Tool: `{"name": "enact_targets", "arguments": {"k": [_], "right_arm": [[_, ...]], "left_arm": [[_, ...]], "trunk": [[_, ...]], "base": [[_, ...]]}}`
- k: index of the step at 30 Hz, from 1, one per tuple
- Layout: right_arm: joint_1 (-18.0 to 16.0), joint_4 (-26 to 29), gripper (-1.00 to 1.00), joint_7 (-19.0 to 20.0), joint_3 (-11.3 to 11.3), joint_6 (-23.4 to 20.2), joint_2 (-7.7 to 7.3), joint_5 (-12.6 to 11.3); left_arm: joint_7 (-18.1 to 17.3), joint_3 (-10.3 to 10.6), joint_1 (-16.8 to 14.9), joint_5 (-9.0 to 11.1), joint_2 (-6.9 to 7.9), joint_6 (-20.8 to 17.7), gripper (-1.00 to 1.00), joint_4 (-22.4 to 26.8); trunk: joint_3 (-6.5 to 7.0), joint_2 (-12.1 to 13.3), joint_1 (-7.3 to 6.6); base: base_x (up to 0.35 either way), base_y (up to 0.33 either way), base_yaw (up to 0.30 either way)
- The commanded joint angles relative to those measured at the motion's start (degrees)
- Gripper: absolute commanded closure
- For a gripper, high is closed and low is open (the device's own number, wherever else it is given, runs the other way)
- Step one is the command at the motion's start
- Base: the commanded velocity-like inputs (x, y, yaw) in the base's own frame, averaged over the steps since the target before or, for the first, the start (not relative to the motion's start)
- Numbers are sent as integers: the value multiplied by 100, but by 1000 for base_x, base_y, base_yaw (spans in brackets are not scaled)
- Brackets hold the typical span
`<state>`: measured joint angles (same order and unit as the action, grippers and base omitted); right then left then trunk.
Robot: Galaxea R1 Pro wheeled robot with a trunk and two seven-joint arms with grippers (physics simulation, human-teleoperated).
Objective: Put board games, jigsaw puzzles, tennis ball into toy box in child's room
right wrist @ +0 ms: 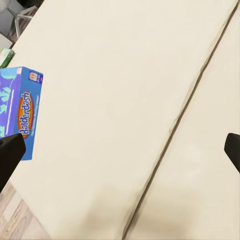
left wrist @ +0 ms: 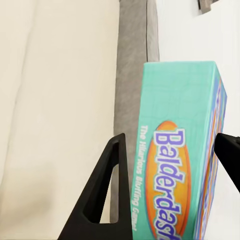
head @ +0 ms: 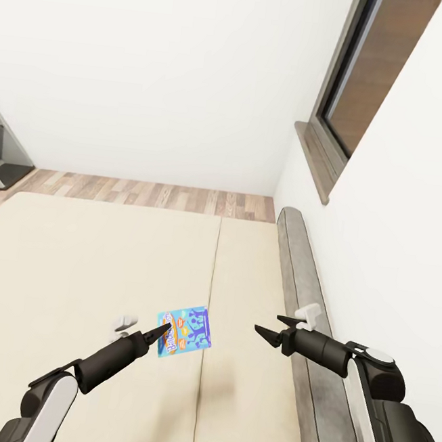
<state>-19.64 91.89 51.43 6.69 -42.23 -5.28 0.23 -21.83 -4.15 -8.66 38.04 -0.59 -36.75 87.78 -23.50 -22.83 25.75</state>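
A small blue board game [head: 185,331], a box titled "Balderdash", hangs tilted just above the beige bed [head: 93,269]. My left gripper [head: 164,329] is shut on it. In the left wrist view the box [left wrist: 180,150] sits between the two black fingers [left wrist: 112,190], teal side facing the camera. My right gripper [head: 269,327] stands open over the mattress beside the headboard, a little to the right of the box, with nothing in it. The right wrist view shows the box [right wrist: 22,110] from the side, and a green-edged thing [right wrist: 5,57] that I cannot identify at the bed's far edge.
A low grey headboard [head: 297,270] runs along the white wall on the right, under a dark-framed window [head: 357,92]. Wood-plank floor [head: 149,193] lies beyond the bed. A grey shelf unit [head: 0,150] stands at the far left.
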Motion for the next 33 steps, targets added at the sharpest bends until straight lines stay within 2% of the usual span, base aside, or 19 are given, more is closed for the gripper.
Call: {"name": "enact_targets", "arguments": {"k": [1, 24, 33], "right_arm": [[-5, 4, -100, 25, 6, -40, 0, 3], [-7, 4, -100, 20, 8, -40, 0, 10], [-5, 4, -100, 21, 1, -40, 0, 9]], "left_arm": [[-13, -15, -4, 15, -6, -43, 100, 2], [39, -22, -21, 48, -20, -130, 100, -6], [310, -14, -52, 61, -29, -137, 100, -12]], "trunk": [[1, -9, 3], [217, -9, 3], [301, -9, 3]], "base": [[0, 0, 0], [0, 0, 0], [0, 0, 0]]}}
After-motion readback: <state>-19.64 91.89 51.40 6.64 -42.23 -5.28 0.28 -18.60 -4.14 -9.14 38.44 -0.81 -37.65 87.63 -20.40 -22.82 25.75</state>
